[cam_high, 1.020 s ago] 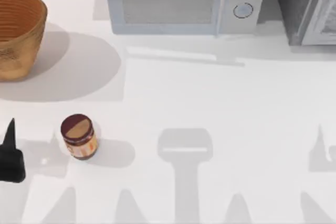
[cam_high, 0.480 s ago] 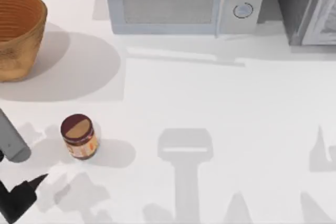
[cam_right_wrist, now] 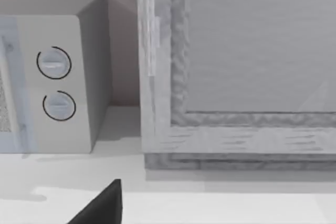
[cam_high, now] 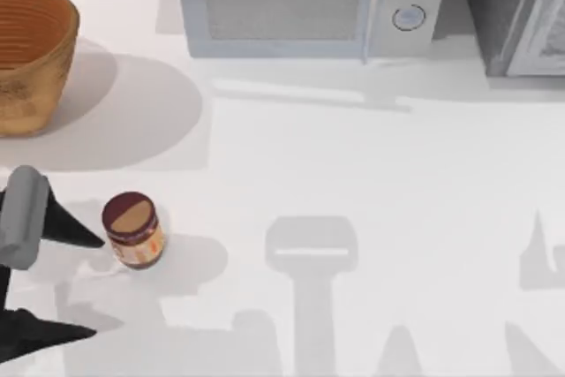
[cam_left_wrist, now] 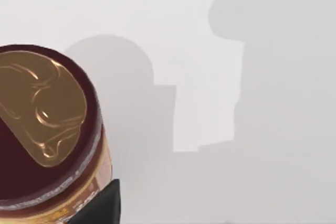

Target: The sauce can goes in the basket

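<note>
Stood upright on bare table (cam_high: pixel 371 183): sauce can (cam_high: pixel 132 229), well apart from basket (cam_high: pixel 31 50) at far left, open tabletop between. Microwave (cam_high: pixel 305 2) walled the far edge. Left gripper (cam_high: pixel 84 284) spread wide just beside the can

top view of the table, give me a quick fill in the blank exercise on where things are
1. The large round woven wicker basket stands at the table's far ____ corner.
2. The small sauce can with the maroon-and-tan top stands ____ on the white table.
3. The left gripper has its fingers ____, beside the can.
4. The grey microwave has ____ round dials.

Missing words: left; upright; open; two
</note>
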You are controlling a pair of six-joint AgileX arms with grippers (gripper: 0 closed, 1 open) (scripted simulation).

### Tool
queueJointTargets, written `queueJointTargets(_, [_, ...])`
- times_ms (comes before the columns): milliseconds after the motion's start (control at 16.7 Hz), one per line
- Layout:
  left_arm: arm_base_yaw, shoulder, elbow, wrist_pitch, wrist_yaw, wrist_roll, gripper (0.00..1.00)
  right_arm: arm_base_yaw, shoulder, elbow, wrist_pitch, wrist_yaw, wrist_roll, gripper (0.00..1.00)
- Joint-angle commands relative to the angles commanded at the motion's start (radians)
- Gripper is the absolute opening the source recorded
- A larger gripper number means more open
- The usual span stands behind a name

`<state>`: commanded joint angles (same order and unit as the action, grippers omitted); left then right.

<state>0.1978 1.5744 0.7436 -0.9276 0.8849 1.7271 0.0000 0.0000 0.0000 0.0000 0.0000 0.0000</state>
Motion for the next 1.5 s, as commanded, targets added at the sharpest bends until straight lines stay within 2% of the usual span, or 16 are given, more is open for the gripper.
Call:
queueJointTargets(420, [0.086,0.567,0.265,-0.341,0.297,0.619,1.00,0.000,0.000,0.000,0.000,0.000,0.000,1.00])
queueJointTargets(720, [0.129,0.804,0.394,-0.473,0.422,0.904,1.00,0.000,0.000,0.000,0.000,0.000,0.000,1.00])
queueJointTargets(900, [0.139,0.853,0.425,-0.499,0.450,0.969,1.00,0.000,0.000,0.000,0.000,0.000,0.000,1.00])
queueJointTargets(1140, [0.139,0.853,0.425,-0.499,0.450,0.969,1.00,0.000,0.000,0.000,0.000,0.000,0.000,1.00])
queueJointTargets(1260, [0.113,0.777,0.403,-0.525,0.449,0.967,1.00,0.000,0.000,0.000,0.000,0.000,0.000,1.00])
queueJointTargets(1500, [0.095,0.772,0.371,-0.433,0.484,0.875,1.00,0.000,0.000,0.000,0.000,0.000,0.000,1.00])
